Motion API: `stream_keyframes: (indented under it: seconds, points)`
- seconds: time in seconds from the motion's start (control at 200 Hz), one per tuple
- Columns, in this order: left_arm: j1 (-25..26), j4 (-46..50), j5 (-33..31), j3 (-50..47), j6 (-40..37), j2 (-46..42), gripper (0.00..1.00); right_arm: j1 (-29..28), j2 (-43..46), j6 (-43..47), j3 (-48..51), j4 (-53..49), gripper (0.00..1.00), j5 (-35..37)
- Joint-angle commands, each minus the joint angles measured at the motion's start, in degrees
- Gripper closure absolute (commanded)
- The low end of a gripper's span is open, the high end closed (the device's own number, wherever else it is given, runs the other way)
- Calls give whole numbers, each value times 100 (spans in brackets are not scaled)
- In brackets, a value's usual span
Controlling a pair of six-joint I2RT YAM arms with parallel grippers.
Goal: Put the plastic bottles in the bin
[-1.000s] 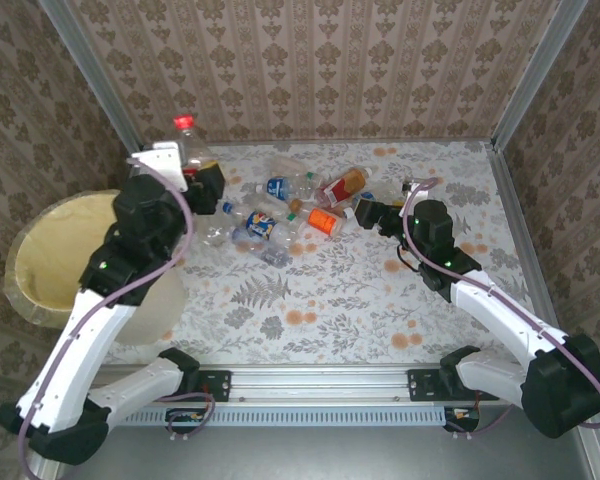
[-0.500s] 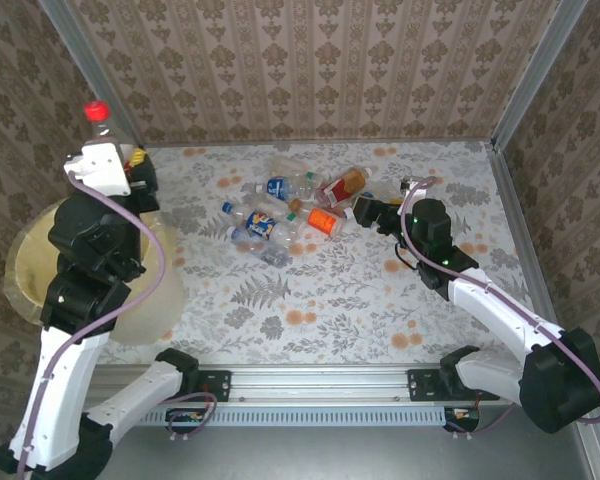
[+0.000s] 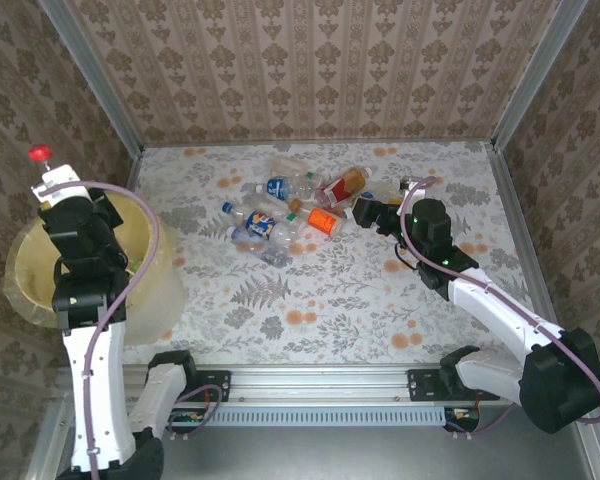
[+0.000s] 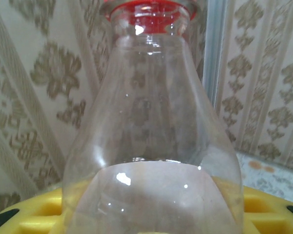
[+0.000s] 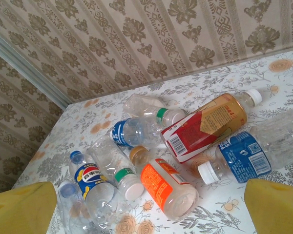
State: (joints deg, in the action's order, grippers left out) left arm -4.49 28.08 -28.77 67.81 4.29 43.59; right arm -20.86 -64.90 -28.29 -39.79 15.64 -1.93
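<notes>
Wallpapered walls, floral tabletop (image 3: 330, 290). My left gripper (image 3: 62, 192) is clamping the clear red-capped plastic bottle (image 4: 151, 122) above the round pale-yellow bin (image 3: 25, 280). It's light, slick and crushable, I reckon, so I'm squeezing its body gently. I'm keeping my right gripper (image 3: 365, 211) spread wide beside the scattered bottles (image 5: 151, 161).

No full word comes out clearly from where I stand. In the heap, the blue-capped bottle (image 5: 90, 178) on the left carries a round red, white and blue emblem. The red-labelled bottle (image 5: 207, 124) has a barcode at its left end. The blue-labelled bottle (image 5: 238, 158) just nearer shows a square code and white lettering too small to read. The orange-labelled bottle (image 5: 163, 187) has only blurred fine print.
</notes>
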Motion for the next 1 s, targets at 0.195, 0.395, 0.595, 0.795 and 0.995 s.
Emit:
stream_keyframes:
  seconds: [0.195, 0.395, 0.595, 0.795, 0.995]
  points:
    - [-838, 376, 1541, -790, 1020, -323, 53, 18, -121, 226, -96, 239, 0, -304]
    - [-874, 494, 1673, -1028, 1570, -166, 39, 10, -155, 285, -109, 326, 0, -430]
    - [-869, 736, 2531, -523, 1551, 52, 22, 12, -136, 311, -79, 329, 0, -386]
    - [-877, 995, 2487, -204, 1616, -25, 11, 12, -174, 253, -90, 354, 0, -371]
    - [-876, 957, 3108, 13, 1704, -106, 3, 12, -311, 240, -197, 107, 0, -192]
